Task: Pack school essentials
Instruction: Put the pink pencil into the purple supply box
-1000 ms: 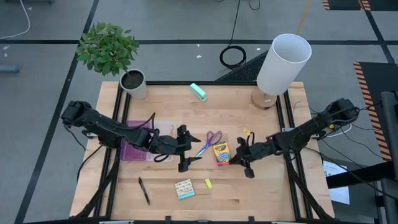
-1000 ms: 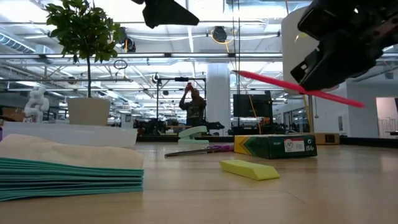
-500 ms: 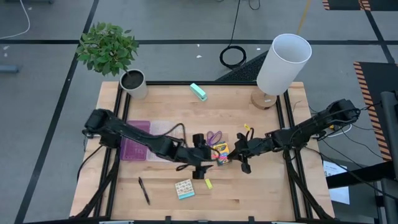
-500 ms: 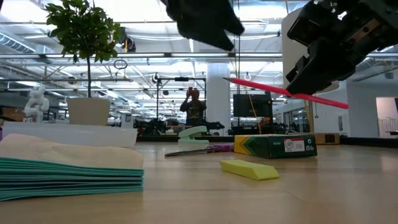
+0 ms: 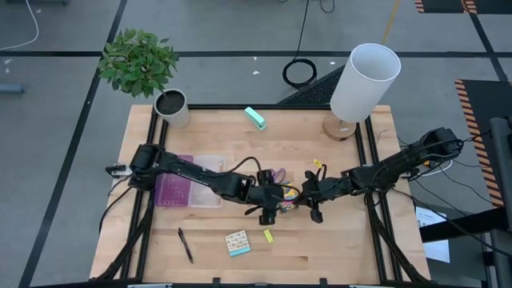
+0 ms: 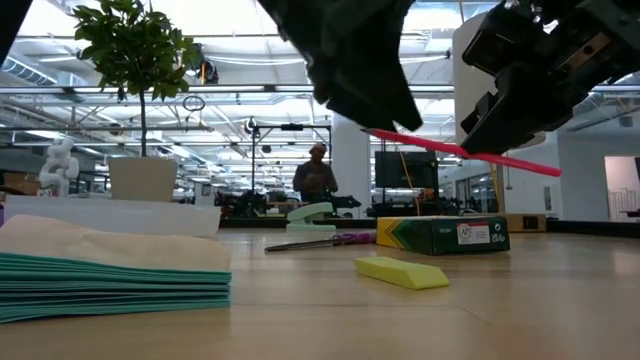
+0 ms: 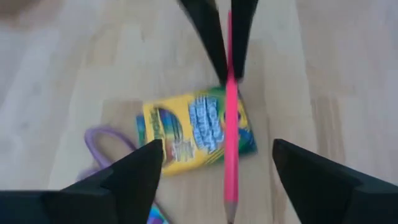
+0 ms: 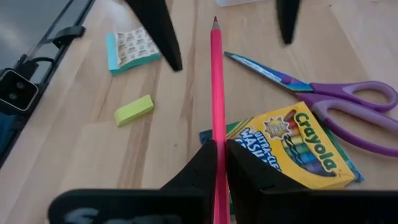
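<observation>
Right gripper (image 8: 217, 149) clamps pink pencil (image 8: 217, 81) over crayon box (image 8: 292, 146), scissors (image 8: 336, 102) beside

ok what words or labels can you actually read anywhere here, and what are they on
"Crayola": on the crayon box, right wrist view.
"ULTRA-C...": on the same box, cut off by the pink pencil held in the right gripper.
Small side print on the box in the low view: too small to read.
Printed squares on the patterned pad: too small to read.
Box front in the left wrist view, between the open left gripper's fingers: too blurred to read.
</observation>
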Robot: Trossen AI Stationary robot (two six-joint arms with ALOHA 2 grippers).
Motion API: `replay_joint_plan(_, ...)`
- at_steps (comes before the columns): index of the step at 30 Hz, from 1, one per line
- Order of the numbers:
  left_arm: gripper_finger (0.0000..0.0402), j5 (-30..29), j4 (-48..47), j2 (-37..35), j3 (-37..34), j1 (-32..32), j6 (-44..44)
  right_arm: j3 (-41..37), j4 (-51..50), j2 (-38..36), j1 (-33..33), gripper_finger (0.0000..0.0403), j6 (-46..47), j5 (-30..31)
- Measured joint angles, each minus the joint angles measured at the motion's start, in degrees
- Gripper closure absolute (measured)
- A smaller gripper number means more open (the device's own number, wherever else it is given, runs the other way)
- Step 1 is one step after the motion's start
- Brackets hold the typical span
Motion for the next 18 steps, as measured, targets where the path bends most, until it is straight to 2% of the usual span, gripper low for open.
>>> replay_joint_plan(2, 0.0125, 1.43, -0.81, 0.27, -0.14, 0.09, -0.05, 0.01, 0.10, -0.02, -0.02, 0.0383, 0.00, 0.80)
replay_joint_plan(18, 0.0304, 1.39, -0.04, 1.07, -0.12, 1.23, 2.37, -0.01, 0.32, 0.00, -0.28, 0.0383, 0.00, 0.82)
